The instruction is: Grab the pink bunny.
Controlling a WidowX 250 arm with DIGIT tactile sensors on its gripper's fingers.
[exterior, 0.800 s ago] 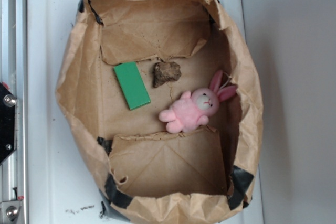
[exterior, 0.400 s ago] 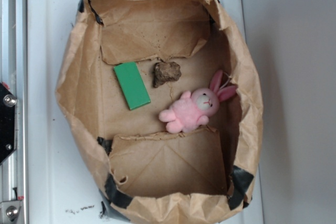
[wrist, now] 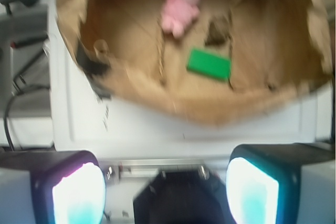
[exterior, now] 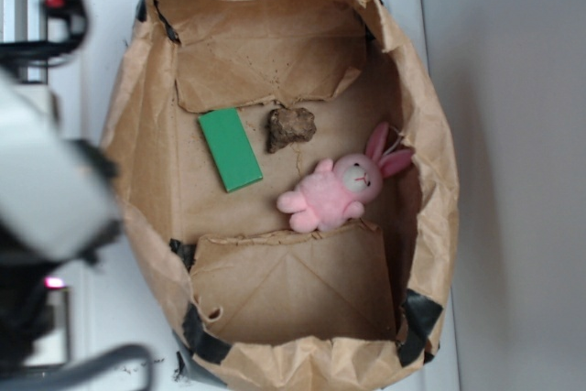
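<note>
surface: white table (exterior: 101, 25) | on it: open brown paper bag (exterior: 137, 135), taped corners

Pink bunny (wrist: 180, 7) is seen lying in brown paper bag (wrist: 131, 85), w/ green block (wrist: 209, 64) nearby; gripper (wrist: 165, 187) pads are spread wide apart, outside the bag.

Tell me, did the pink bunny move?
No. The pink bunny still lies right of the green block, below the brown rock, as before.
</note>
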